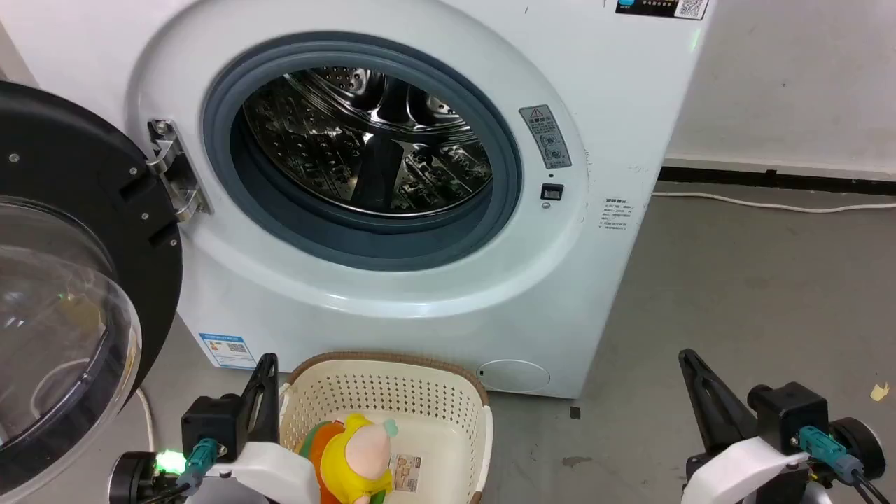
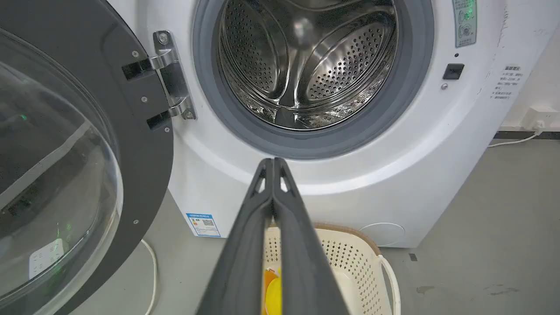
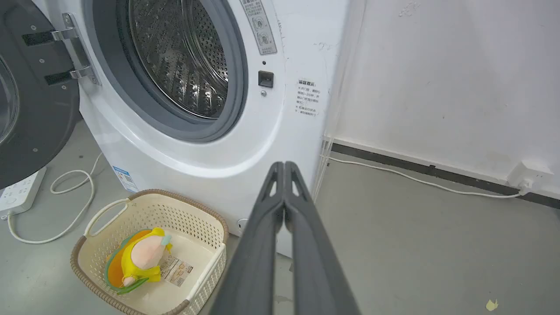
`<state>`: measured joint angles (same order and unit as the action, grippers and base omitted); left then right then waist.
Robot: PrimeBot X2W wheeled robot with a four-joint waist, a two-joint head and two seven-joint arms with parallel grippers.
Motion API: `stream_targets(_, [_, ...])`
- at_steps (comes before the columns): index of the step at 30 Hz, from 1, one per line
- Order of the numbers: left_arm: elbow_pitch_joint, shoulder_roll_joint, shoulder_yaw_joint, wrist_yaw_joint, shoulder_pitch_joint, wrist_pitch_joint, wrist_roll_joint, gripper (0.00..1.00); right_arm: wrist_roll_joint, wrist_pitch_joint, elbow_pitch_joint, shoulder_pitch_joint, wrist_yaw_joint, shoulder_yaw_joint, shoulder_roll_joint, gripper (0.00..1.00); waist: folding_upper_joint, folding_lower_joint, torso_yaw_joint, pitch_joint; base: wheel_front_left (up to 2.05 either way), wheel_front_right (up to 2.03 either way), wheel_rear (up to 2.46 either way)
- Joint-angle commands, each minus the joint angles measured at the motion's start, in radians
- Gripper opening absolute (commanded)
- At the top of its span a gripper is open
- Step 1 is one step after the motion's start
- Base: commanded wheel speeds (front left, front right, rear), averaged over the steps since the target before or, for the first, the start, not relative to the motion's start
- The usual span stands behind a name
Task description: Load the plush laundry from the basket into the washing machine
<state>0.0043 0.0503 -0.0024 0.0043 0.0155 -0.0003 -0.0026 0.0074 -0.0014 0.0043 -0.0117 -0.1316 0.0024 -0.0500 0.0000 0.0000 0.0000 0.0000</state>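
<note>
**Plush toy waiting in basket as washer stands open**

Both arms are hanging empty. The left pincer [image 1: 267, 360] is just beside the basket's left rim and the right pincer [image 1: 687, 355] well apart, each clenched on nothing. The plush toy [image 1: 353, 455] is lying in the laundry basket [image 1: 392, 360], not yet picked up. Beyond, the washing machine [image 1: 420, 315] is standing with its door [image 1: 70, 280] swung wide and its steel drum [image 1: 364, 154] showing no laundry. The whole loading job appears to lie ahead.

floor [image 1: 735, 294]: grey concrete in front of me | washing machine [image 1: 392, 308] stands on it, straight ahead | basket [image 1: 392, 381] on floor just in front of the machine, near me | power strip [image 3: 17, 192] + looped white cord [image 3: 74, 192] far left | white cable [image 1: 770, 205] along far wall, right | yellow scrap [image 1: 880, 392] near right
</note>
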Motion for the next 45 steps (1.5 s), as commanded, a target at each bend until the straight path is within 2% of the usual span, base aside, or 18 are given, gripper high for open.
stream_targets(1, [-0.004,0.0,0.002,-0.004,-0.015,0.0,0.003,0.0,-0.007,0.001,-0.004,0.012,0.001,-0.002,0.0,0.0,0.0,0.0,0.0,0.0,0.0,0.0,0.0])
stream_targets(45, [-0.004,0.0,0.002,-0.004,-0.015,0.0,0.003,0.0,-0.007,0.001,-0.004,0.012,0.001,-0.002,0.0,0.0,0.0,0.0,0.0,0.0,0.0,0.0,0.0])
